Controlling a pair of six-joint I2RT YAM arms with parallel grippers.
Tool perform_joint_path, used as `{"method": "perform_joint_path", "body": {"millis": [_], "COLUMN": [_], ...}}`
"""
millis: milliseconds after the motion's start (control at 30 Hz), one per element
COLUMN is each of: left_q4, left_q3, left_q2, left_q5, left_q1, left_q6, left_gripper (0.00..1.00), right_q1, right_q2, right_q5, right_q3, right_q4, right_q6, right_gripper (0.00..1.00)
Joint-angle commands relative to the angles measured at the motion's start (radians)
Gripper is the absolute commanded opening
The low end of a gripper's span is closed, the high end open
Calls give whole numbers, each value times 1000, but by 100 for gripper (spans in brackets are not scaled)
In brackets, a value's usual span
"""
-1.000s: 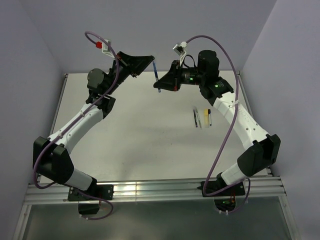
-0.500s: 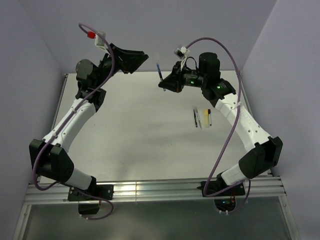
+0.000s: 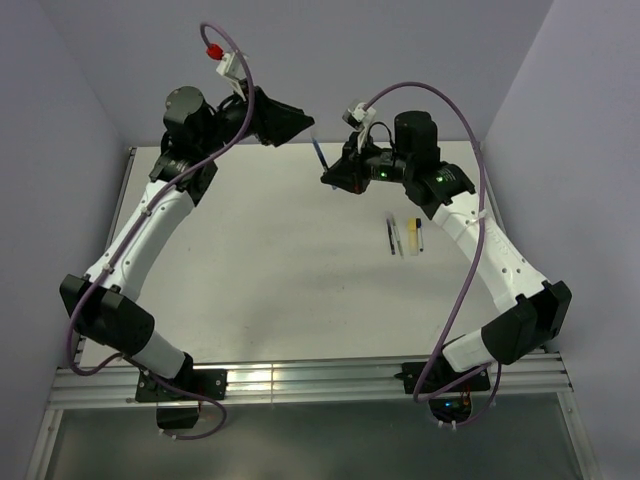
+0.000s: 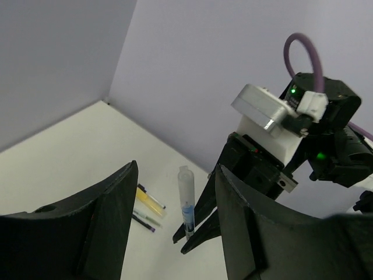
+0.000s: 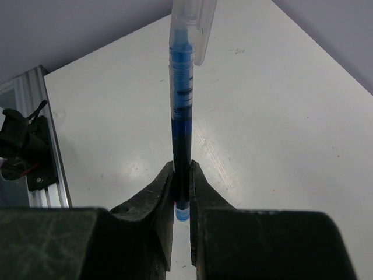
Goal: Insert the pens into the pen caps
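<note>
My left gripper just let go and is still close to the pen, jaws open and empty. My right gripper stays clamped on the blue pen, upright above the table with the clear cap now on its tip. One pair looks done. The yellow cap is left, lying by my right arm.

Left gripper open — capped blue pen upright in right gripper.
</note>
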Motion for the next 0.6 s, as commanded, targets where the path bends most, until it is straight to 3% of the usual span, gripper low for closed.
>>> {"method": "perform_joint_path", "body": {"millis": [0, 200, 333, 433, 467, 500, 567], "left_q4": [-44, -65, -53, -19, -7, 11, 89], "left_q3": [29, 41, 32, 15, 3, -6, -49], "left_q2": [10, 21, 21, 15, 13, 8, -4], "left_q5": [33, 45, 47, 51, 56, 58, 48], "left_q1": [-17, -42, -43, -43, -42, -43, -39], "left_q6": [20, 37, 25, 1, -13, -27, -87], "left_gripper": [60, 59, 47, 26, 9, 2, 0], "right_q1": [19, 31, 34, 34, 34, 34, 34], "right_q2": [-36, -32, -34, -36, -36, -34, -36], "right_q5": [14, 12, 11, 11, 9, 8, -1], "right_q3": [17, 22, 21, 19, 19, 20, 21], "right_q4": [-7, -23, -24, -24, -24, -23, -20], "right_q6": [-29, -34, -34, -32, -28, -25, -11], "right_gripper": [0, 0, 0, 0, 0, 0, 0]}}
